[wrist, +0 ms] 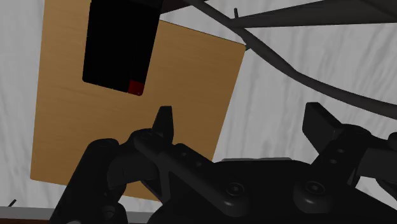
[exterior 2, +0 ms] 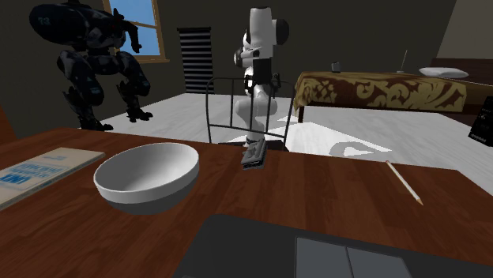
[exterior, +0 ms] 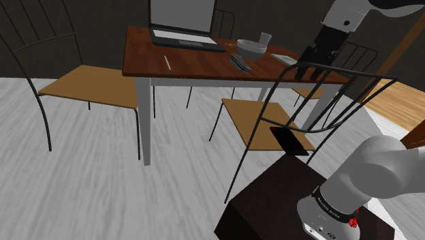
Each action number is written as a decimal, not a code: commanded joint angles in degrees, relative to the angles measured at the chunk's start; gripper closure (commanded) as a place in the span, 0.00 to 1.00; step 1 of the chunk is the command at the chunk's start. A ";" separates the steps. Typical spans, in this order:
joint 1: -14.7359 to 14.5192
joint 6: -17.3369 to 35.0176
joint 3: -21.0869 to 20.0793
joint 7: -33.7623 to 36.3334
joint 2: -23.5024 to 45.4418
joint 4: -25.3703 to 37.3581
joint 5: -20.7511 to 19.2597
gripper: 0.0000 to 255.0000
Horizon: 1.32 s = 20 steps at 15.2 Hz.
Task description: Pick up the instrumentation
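End effector [exterior: 317,63] hangs with its two fingers apart, gripping nothing, over a wire-backed chair [exterior: 253,116] at the end of the bench [exterior: 197,63]. From the shoulder view's left to its right, the bench carries one pencil [exterior: 167,62], one laptop [exterior: 182,27], one dark flat item [exterior: 238,62], one bowl [exterior: 250,48], one cup [exterior: 265,38] and one book [exterior: 285,59]. One instrument [exterior: 289,141] lies flat on that chair's tan seat: a thin black slab with a small red square at one corner.
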State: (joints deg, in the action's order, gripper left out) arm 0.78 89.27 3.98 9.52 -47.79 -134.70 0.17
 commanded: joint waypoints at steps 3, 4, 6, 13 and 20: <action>-0.08 2.56 0.99 -0.70 4.29 1.94 0.15 0.00; -0.14 3.74 1.49 -1.06 6.45 3.02 0.28 0.00; -0.30 5.88 2.49 -1.82 10.79 5.40 0.64 0.00; -1.00 11.10 5.92 -4.98 26.18 16.02 3.21 0.00; -1.09 12.43 8.97 -8.77 42.10 30.43 8.01 0.00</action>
State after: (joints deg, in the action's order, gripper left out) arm -0.47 101.38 12.35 1.65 -8.24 -106.37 7.35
